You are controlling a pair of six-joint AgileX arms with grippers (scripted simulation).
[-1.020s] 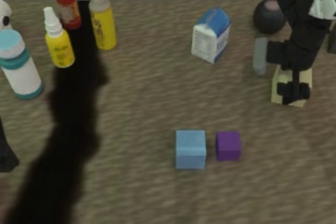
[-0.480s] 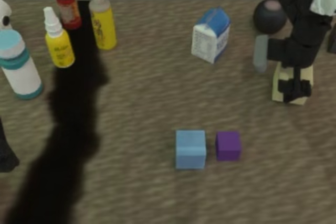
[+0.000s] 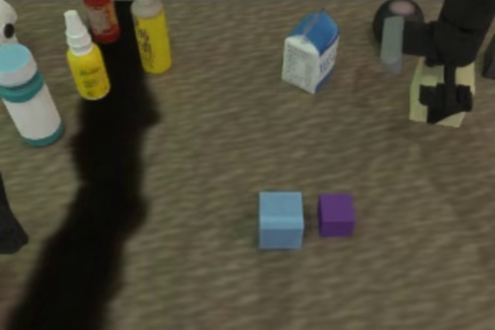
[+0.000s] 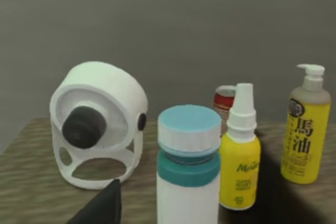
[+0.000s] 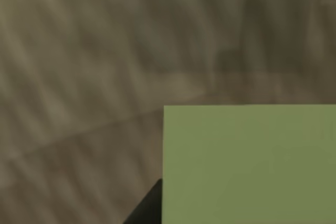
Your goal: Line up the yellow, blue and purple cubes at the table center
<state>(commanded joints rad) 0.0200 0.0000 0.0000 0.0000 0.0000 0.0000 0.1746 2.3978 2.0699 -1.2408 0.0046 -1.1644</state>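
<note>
My right gripper [image 3: 445, 98] is shut on the pale yellow cube [image 3: 422, 94] and holds it above the table [image 3: 216, 144] near the back right. In the right wrist view the yellow cube [image 5: 249, 163] fills the lower corner, with a dark finger [image 5: 149, 208] against its side and the carpet-like surface far below. The light blue cube [image 3: 280, 219] and the smaller purple cube [image 3: 336, 215] sit side by side, a small gap apart, near the table's middle front. My left arm [image 3: 8, 229] stays parked at the left edge.
A blue-and-white milk carton [image 3: 311, 50] stands at the back centre. Two yellow bottles [image 3: 87, 63] [image 3: 151, 32], a red can [image 3: 100, 11], a white bottle with a teal cap [image 3: 27, 98] and a white round object [image 4: 100, 124] crowd the back left. A dark ball [image 3: 398, 21] lies behind the right arm.
My right gripper has risen with the yellow cube in it, shifting toward the back right in the top view. The blue and purple cubes have not moved.
</note>
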